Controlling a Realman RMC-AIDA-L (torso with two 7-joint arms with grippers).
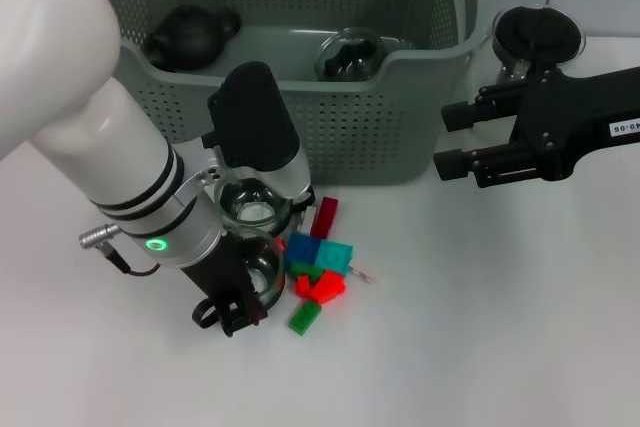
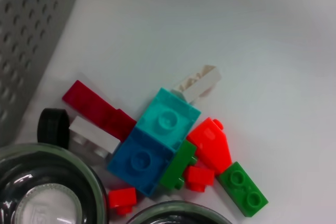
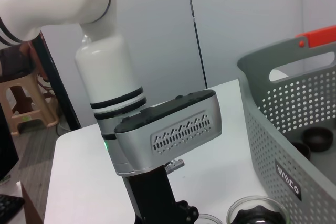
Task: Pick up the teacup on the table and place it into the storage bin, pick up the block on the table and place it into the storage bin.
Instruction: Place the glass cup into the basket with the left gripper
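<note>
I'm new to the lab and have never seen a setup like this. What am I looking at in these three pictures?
It is a two-armed robot at a white table. The top picture looks down from its head; the other two come from cameras on its wrists. The white left arm reaches down so its left gripper is at two clear glass teacups, beside a pile of small coloured plastic blocks. The black right gripper hovers open, holding nothing, beside the large grey-green perforated storage bin. A dark teapot already sits inside the bin. The left gripper grips a cup by the rim.
</note>
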